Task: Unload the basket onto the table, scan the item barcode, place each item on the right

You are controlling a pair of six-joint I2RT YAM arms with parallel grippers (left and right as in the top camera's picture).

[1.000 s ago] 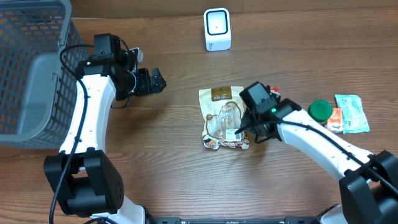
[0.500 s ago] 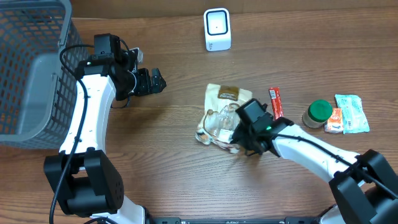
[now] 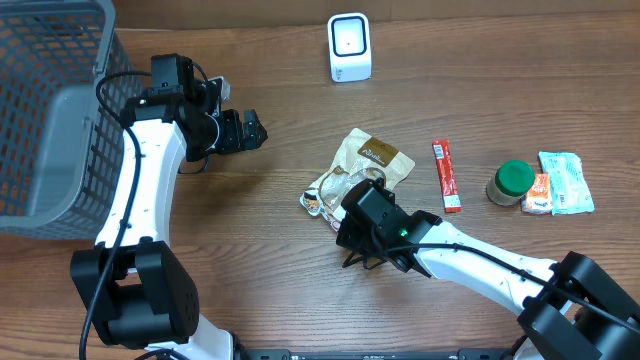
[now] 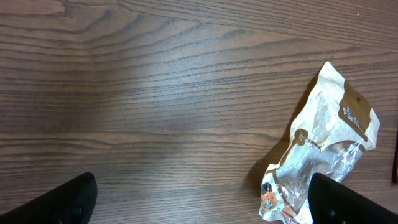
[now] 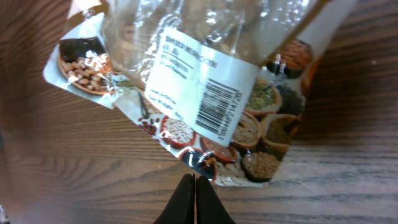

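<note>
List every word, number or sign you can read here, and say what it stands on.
"Pa": on the brown panel of the pouch; the rest is blurred.
Label on the pouch: "DRIED MUSHROOM", a barcode and smaller lines of print, too blurred to read.
Red stick, teal packet, orange packet: print too small.
Scanner: none.

Bag (image 3: 372, 160) — with right claw (image 5: 194, 198) — farther left

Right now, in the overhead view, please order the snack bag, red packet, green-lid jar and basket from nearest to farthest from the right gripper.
1. snack bag: at the right gripper itself.
2. red packet: image-right of the bag.
3. green-lid jar: beyond the packet, further image-right.
4. basket: far image-left corner.
</note>
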